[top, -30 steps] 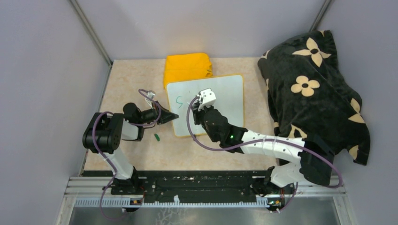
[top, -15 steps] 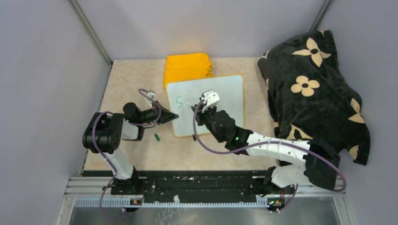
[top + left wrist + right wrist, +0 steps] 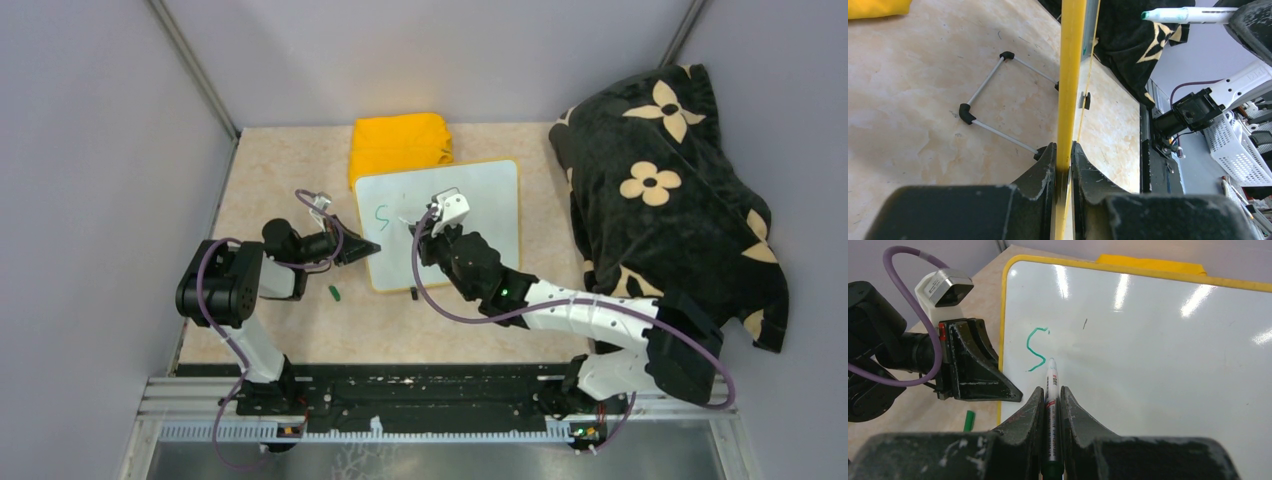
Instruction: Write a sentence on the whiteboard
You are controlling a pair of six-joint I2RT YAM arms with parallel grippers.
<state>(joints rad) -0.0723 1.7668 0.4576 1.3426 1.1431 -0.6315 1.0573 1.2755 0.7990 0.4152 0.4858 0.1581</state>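
The whiteboard (image 3: pixel 490 195) stands propped up mid-bench (image 3: pixel 285 165), white with a thin yellow rim, and a folded yellow cloth (image 3: pixel 400 143) lies clear behind it. The sentence (image 3: pixel 1036 348) is only a green S near the left rim. My left gripper (image 3: pixel 1063 155) pinches that rim. My right gripper (image 3: pixel 1051 392) is clamped on a marker (image 3: pixel 1052 377), its tip just right of the S's foot.
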